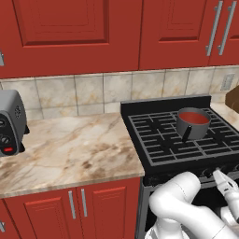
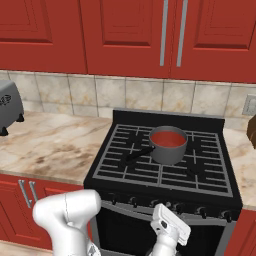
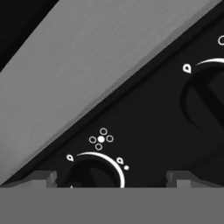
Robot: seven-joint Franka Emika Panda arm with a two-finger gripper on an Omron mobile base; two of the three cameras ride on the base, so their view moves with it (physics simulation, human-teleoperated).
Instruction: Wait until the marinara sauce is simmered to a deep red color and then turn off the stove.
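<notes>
A grey toaster [image 1: 10, 122] sits on the marble counter [image 1: 70, 144] below red cabinets [image 1: 70, 32].

One stove [image 2: 165, 165], one saucepan [image 2: 168, 145], one toaster [image 1: 10, 122], six knobs [image 2: 133, 201].

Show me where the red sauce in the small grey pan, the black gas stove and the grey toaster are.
Red marinara sauce [image 2: 168, 138], right base view: middle of the liquid's surface.
Black gas stove [image 2: 145, 174], right base view: front grate bars.
Grey toaster [image 1: 9, 122], left base view: its front face.
</notes>
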